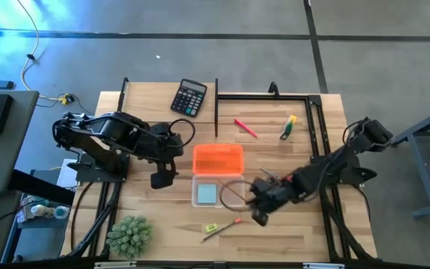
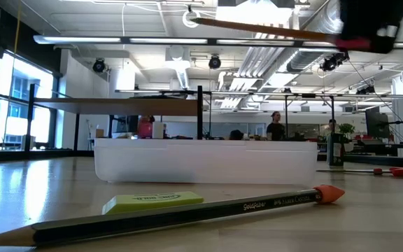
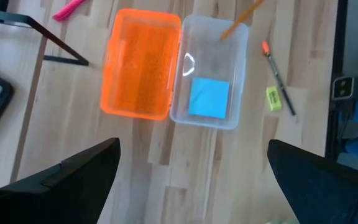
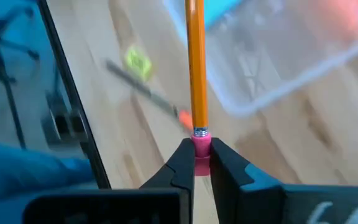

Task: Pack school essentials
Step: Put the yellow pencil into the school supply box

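Observation:
My right gripper [image 4: 201, 163] is shut on an orange pencil [image 4: 195, 62] with a pink eraser end, held above the clear box [image 1: 219, 192]; the pencil also shows in the low view [image 2: 257, 29]. A pale blue note pad [image 1: 206, 194] lies in the box, and the orange lid [image 1: 217, 159] lies against its far side. My left gripper [image 1: 163, 178] hovers open and empty left of the box. A dark pencil [image 1: 222, 228] and green eraser [image 1: 210, 226] lie near the front edge. The pink pen [image 1: 245, 128] and crayon box [image 1: 288, 127] lie at the back. I see red-handled scissors on the table, partly under my right arm. My right gripper pinches the pencil's pink eraser end [image 4: 201, 149] between its two fingertips. The pencil runs straight on from the fingers, along them, toward the clear box. It is lifted clear of the table, nearly level, its point over the box [image 3: 241, 18].
A black calculator [image 1: 189, 97] lies at the back left and a spiky green plant [image 1: 129, 235] at the front left corner. A black frame [image 1: 275, 96] with an upright bar [image 1: 216, 108] borders the back and right of the table.

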